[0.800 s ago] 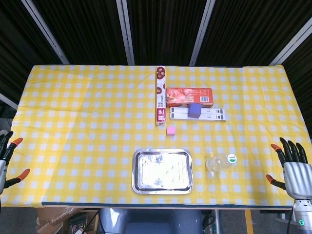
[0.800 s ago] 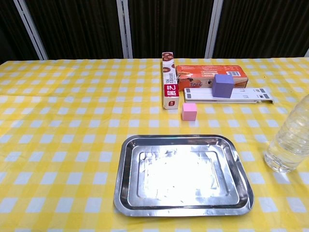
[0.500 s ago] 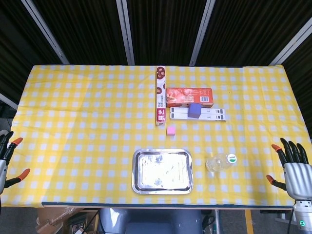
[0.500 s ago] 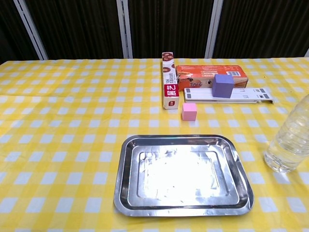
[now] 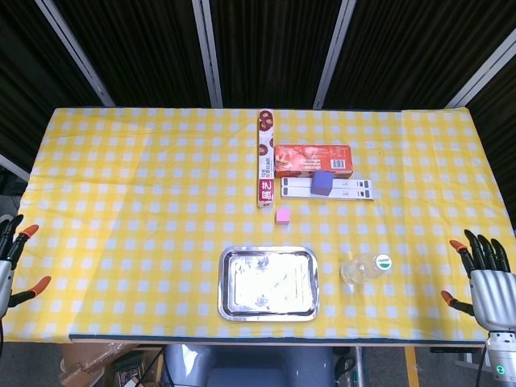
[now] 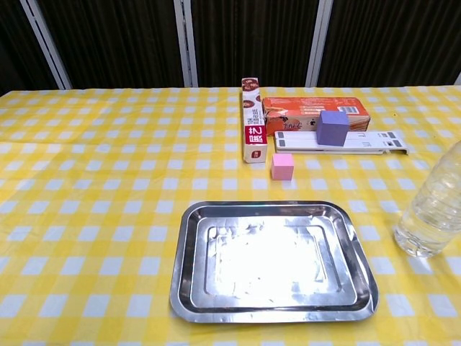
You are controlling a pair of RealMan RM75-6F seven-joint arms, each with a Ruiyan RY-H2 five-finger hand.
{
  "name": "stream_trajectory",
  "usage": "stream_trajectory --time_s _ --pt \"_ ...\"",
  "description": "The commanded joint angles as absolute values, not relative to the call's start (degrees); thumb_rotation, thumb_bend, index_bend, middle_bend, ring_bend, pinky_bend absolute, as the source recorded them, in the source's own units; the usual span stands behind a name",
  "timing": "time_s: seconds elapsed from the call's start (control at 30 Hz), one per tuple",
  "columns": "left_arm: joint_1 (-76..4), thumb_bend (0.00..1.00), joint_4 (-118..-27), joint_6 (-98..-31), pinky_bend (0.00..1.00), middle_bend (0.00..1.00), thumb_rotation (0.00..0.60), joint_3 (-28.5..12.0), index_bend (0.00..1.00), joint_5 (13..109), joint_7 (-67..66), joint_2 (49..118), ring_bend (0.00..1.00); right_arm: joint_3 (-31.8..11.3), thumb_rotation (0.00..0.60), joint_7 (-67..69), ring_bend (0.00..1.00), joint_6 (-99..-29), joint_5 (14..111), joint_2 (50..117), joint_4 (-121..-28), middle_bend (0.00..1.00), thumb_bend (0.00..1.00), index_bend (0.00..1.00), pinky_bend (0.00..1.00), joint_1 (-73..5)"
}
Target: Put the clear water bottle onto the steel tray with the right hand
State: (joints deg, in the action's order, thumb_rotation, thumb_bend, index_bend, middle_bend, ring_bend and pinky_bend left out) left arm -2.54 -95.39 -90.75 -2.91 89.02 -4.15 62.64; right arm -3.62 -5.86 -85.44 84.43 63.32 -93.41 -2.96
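Bottle (image 5: 364,270) stands upright just right of tray (image 5: 268,310), untouched. Right hand (image 5: 488,282) well apart, fingers spread, empty. Clear plastic likely light, slick, top-heavy; grasp mid-body, below cap.

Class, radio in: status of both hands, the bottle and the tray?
Both hands open, left, right, off the table edges. Bottle upright, right of empty tray. Nothing between them.

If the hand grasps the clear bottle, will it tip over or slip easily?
The bottle stands upright and is tall for its base, so a side push would probably tip it. Its smooth clear plastic looks slippery and may dent under the fingers. Water seems to fill only the lower part, so it is likely fairly light.
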Motion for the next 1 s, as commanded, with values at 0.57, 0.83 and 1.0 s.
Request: stream_trajectory --time_s 0.57,0.83,1.0 --pt "-1.2 0.21 -95.0 -93.9 0.00 0.00 0.600 -2.4 0.13 91.1 -1.9 62.2 0.00 -2.6 0.600 24.3 0.00 -75.8 86.7 64.9 -87.6 0.06 0.11 0.15 0.00 -7.7" --pt "-1.0 0.21 -94.9 -93.8 0.00 0.00 0.600 -2.5 0.13 90.5 -0.9 61.9 0.00 -1.0 0.600 38.3 0.00 -69.1 88.3 67.8 -83.0 0.06 0.11 0.15 0.00 -11.1" --pt "-1.1 0.21 -95.0 -93.6 0.00 0.00 0.600 -2.4 0.13 90.6 -1.2 62.0 0.00 0.0 0.600 45.2 0.00 -66.0 88.9 70.3 -80.6 0.06 0.11 0.15 0.00 -12.8"
